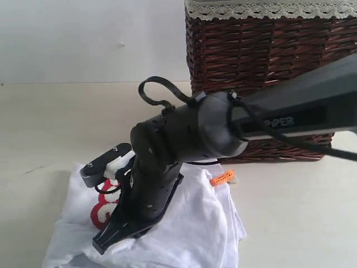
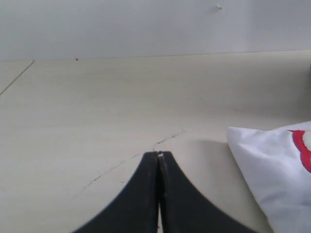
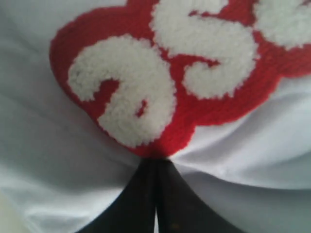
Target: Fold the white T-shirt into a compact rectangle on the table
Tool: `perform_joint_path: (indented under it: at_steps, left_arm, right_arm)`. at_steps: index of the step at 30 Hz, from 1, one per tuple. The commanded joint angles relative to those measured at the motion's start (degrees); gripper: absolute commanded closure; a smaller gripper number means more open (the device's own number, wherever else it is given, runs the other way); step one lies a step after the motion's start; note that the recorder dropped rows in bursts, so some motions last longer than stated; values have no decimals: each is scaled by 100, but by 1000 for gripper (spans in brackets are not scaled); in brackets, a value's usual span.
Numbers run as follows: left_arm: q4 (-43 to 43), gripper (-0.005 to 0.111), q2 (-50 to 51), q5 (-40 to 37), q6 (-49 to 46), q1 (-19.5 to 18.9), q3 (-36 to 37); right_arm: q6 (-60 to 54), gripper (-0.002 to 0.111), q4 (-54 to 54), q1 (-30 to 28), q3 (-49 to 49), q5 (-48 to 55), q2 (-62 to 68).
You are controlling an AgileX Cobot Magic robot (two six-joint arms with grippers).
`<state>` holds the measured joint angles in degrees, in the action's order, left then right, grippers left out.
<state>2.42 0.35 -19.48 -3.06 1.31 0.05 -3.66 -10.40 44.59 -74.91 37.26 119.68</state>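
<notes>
Right arm (image 1: 189, 134) hides much of white T-shirt (image 1: 195, 234); right fingers (image 3: 141, 204) pinch it; left fingers (image 2: 141, 199) clenched, empty.

Right arm (image 1: 301, 111) stretched in from the right, its wrist bent downward, right gripper (image 3: 155, 162) pointed down with jaws pressed together, left gripper (image 2: 159, 155) likewise closed, tips meeting.

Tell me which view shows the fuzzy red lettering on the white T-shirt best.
The right wrist view: the fuzzy red lettering fills the frame close up. The exterior view shows only a small part beside the black arm, and the left wrist view only a red sliver.
</notes>
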Motion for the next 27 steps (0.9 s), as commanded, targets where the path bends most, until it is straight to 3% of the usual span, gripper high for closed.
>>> perform_joint_path:
  at_steps: [1, 8, 14, 21, 27]
  left_arm:
    - [-9, 107, -35, 34, 30, -18, -5]
    - [-9, 107, -35, 34, 30, -18, -5]
    - [-9, 107, -35, 34, 30, -18, -5]
    - [-9, 107, -35, 34, 30, -18, -5]
    - [-9, 107, -35, 34, 30, -18, -5]
  right_arm:
    - [-76, 108, -37, 8, -760, 419, 565]
    - [-88, 108, 10, 8, -2528, 1434, 1420]
    - [-174, 108, 75, 39, -2952, 1719, 1240]
    - [311, 108, 1087, 509, -2096, 1786, 107]
    - [1058, 108, 1630, 45, -804, 1659, -304]
